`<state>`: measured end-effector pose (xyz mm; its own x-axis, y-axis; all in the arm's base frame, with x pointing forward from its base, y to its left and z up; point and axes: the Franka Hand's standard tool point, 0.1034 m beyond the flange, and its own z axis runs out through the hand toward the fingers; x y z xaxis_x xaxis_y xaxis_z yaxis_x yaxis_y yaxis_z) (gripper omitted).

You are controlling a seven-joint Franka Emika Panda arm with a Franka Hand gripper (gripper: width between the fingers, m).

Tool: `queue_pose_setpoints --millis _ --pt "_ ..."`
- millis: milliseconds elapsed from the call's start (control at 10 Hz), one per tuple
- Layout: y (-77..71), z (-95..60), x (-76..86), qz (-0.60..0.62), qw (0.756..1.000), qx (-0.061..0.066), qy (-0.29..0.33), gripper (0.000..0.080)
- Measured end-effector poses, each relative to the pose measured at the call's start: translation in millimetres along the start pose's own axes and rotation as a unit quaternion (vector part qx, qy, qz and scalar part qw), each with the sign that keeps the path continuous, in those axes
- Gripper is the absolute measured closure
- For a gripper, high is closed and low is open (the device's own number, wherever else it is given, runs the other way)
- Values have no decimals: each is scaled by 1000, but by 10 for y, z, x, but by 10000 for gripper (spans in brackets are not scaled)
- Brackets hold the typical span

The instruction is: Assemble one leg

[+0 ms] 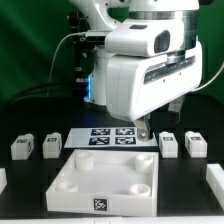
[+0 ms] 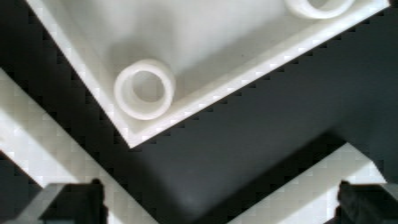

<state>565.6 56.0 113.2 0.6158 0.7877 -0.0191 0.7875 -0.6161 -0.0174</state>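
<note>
The white square tabletop [image 1: 70,182] lies tray-like at the front centre, with round sockets in its corners. Four small white legs with tags stand in a row behind it: two on the exterior view's left [image 1: 22,147] [image 1: 51,145] and two on its right [image 1: 168,142] [image 1: 196,144]. My gripper [image 1: 148,131] hangs high near the tabletop's front right corner. In the wrist view the gripper [image 2: 217,208] is open and empty, with its dark fingertips [image 2: 71,205] far apart. Below it are the tabletop's corner [image 2: 231,60] and a round socket [image 2: 143,85]. No leg shows in the wrist view.
The marker board [image 1: 112,137] lies flat behind the tabletop. Small white parts sit at the exterior view's left edge [image 1: 3,178] and right edge [image 1: 214,178]. The arm's bulky white body [image 1: 140,75] hides the middle back of the table. Cables hang behind it.
</note>
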Motion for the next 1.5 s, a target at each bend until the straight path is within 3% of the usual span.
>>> queue_pose_setpoints --millis 200,300,500,700,800,1100,1400,1500 --pt "-6 9 -14 -13 1000 0 0 150" --pt "-81 52 -185 -93 996 -7 4 150" --pt "-298 204 -694 -239 971 -10 5 150" --pt "-391 491 -1085 -316 949 -1 6 150" --pt "-383 634 -1161 -319 948 -6 11 150" --pt "-519 1011 -1235 -292 956 13 13 150" --pt "-508 1053 -1276 -288 958 15 12 150" --pt "-508 1054 -1278 -287 958 15 12 283"
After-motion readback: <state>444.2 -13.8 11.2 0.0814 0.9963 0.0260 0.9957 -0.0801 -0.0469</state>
